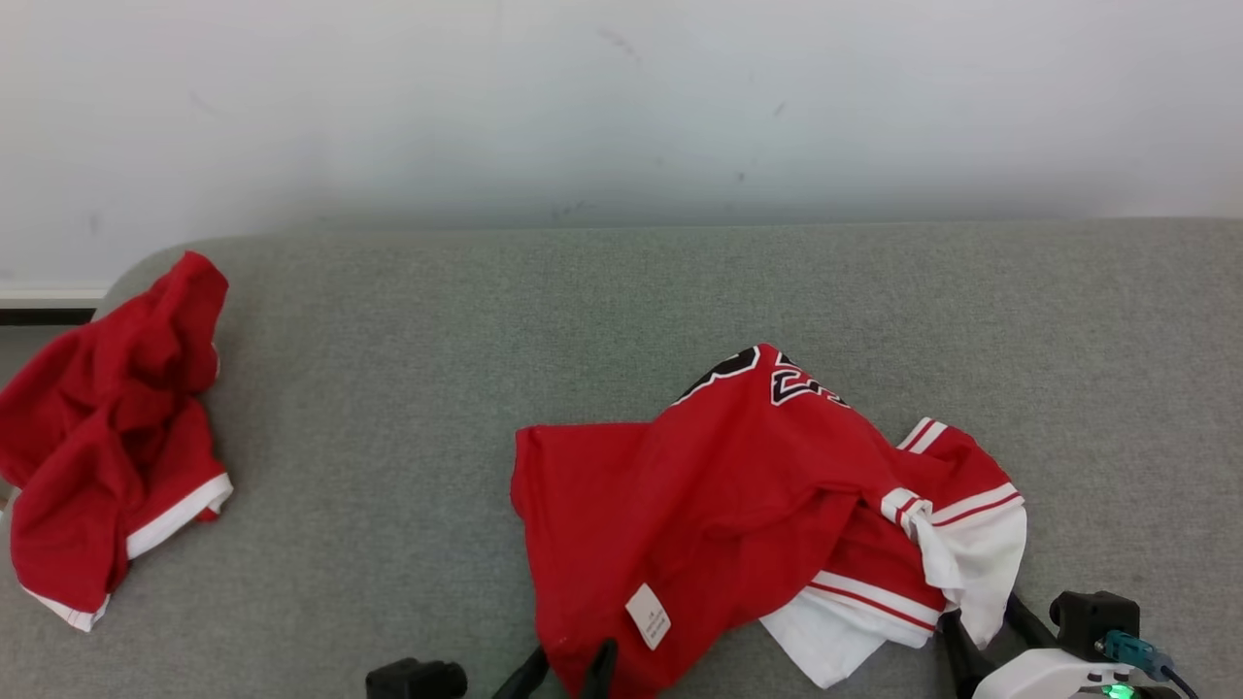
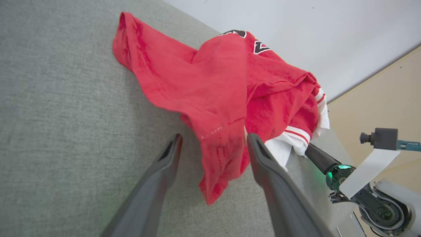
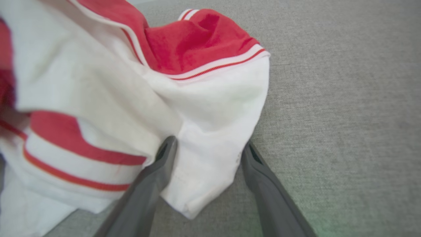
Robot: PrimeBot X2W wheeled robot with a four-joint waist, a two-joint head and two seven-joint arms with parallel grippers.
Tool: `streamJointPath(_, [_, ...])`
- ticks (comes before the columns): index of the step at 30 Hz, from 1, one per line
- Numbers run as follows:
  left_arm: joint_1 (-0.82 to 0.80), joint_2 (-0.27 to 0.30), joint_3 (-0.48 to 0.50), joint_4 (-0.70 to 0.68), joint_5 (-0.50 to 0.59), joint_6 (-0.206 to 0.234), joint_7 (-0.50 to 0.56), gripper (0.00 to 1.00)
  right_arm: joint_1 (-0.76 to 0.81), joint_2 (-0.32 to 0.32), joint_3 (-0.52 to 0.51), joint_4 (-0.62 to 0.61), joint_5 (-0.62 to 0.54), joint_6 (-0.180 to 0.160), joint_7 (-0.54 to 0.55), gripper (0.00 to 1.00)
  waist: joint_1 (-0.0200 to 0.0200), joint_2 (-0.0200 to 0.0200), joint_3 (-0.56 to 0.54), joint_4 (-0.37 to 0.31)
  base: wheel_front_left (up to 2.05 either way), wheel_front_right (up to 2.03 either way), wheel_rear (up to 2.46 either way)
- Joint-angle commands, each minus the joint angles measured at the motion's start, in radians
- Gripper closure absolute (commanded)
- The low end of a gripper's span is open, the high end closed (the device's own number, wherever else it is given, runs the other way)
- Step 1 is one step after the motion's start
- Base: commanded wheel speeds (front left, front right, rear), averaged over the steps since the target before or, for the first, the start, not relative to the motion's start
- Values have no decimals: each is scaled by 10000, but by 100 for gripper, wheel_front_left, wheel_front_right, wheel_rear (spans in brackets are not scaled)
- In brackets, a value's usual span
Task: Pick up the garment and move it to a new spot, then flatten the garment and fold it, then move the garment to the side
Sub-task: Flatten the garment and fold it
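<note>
Left gripper (image 1: 566, 674) pokes in at the bottom edge of your head view, left of centre, fingers spread wide either side of the near hem of the garment (image 1: 719, 505). It is a red jersey with white sleeve trim and black lettering, and it lies crumpled on the grey cushion (image 1: 388, 408) at the lower centre-right of the frame. A white label (image 1: 648, 615) shows near that hem. Your right gripper (image 1: 987, 631) sits at the lower right, also spread, its fingers against the white sleeve cloth. A second red cloth (image 1: 107, 437) lies bunched at the left edge, well apart from the jersey, below a pale wall (image 1: 621, 97) across the top.

Left wrist view: your left gripper (image 2: 214, 138) stands open at the lower centre, with a fold of red hem lying loose between the two fingers, not pinched. The garment (image 2: 213, 75) spreads up through the middle of the frame. At the lower right, one of the right gripper's fingers (image 2: 320, 159) meets the white sleeve.

Right wrist view: your right gripper (image 3: 208, 143) is wide at the bottom centre, the end of the white sleeve resting between its fingers, unclamped. Red-and-white striped trim runs across the upper left, and bare cushion (image 3: 345, 115) takes the right half.
</note>
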Motion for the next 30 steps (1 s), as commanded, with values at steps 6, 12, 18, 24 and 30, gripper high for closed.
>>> streamJointPath(6, [-361,47,-33,235,-365,-51,15,79,-69,183,501,605,350,-9,469,72,-1,0,50,-88,0,0,0])
streamJointPath(12, [-567,178,-149,243,-563,-59,30,100,-340,151,670,216,1481,0,363,100,-1,0,-62,-144,0,0,0])
streamJointPath(18, [-626,463,-117,-612,-1197,-66,293,100,-329,-494,330,-1411,3213,-12,263,100,-1,0,-337,-231,0,0,0])
streamJointPath(24, [-666,961,105,-2121,-1968,-68,789,100,91,-1301,-201,-3863,4898,-12,849,100,-1,0,-660,-418,0,0,0])
streamJointPath(30, [-609,1341,313,-3294,-2604,-68,1327,100,464,-1689,-974,-5823,5903,-12,1317,100,-1,0,-908,-607,0,0,0])
